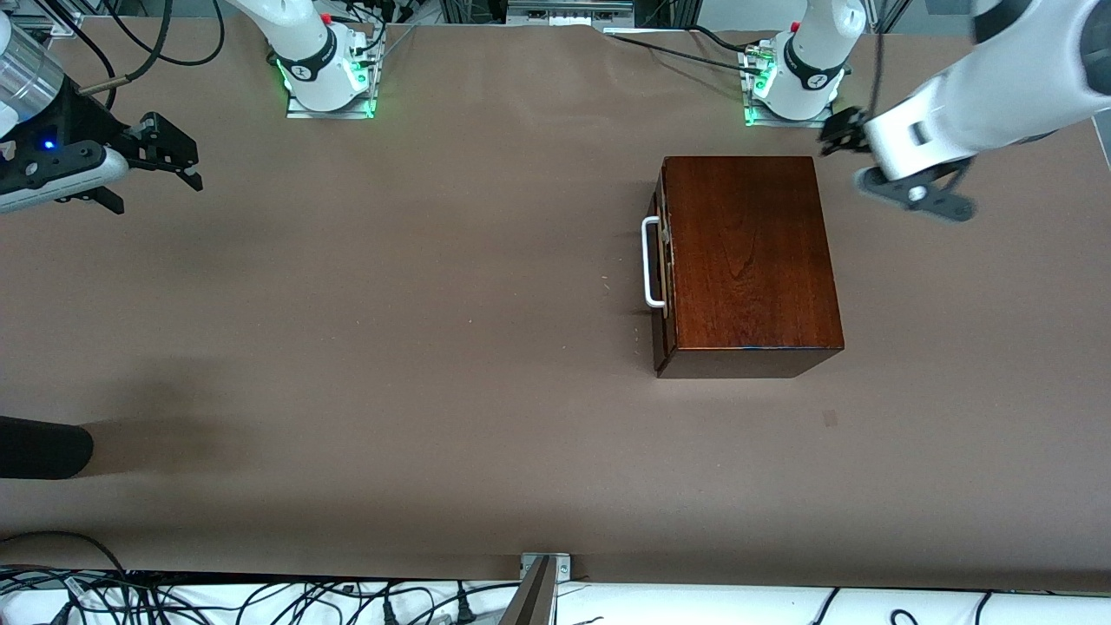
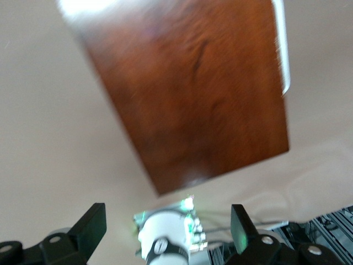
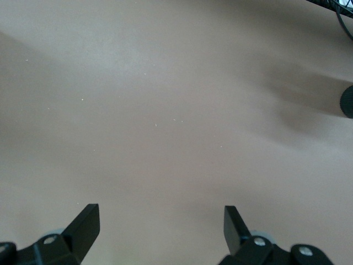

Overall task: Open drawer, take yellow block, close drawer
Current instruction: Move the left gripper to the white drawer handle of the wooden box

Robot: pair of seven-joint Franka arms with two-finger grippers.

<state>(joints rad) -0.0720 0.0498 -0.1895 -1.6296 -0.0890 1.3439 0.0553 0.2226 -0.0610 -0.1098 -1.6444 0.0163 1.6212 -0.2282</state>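
Observation:
The reddish-brown wooden box (image 1: 751, 260) stands on the table toward the left arm's end. Its drawer (image 1: 663, 269) is shut, and the white bar handle (image 1: 651, 263) faces the right arm's end. The yellow block is hidden. My left gripper (image 1: 840, 132) is open and empty, up in the air by the box's corner nearest the left arm's base. The left wrist view shows the box (image 2: 193, 83), its handle (image 2: 283, 52) and the open gripper (image 2: 168, 226). My right gripper (image 1: 178, 161) is open and empty over bare table at the right arm's end; it also shows in the right wrist view (image 3: 162, 221).
A black rounded object (image 1: 43, 447) lies at the table's edge at the right arm's end, nearer the front camera; it also shows in the right wrist view (image 3: 347, 102). The arm bases (image 1: 325, 74) (image 1: 798, 74) stand along the back. Cables (image 1: 260, 599) run under the near edge.

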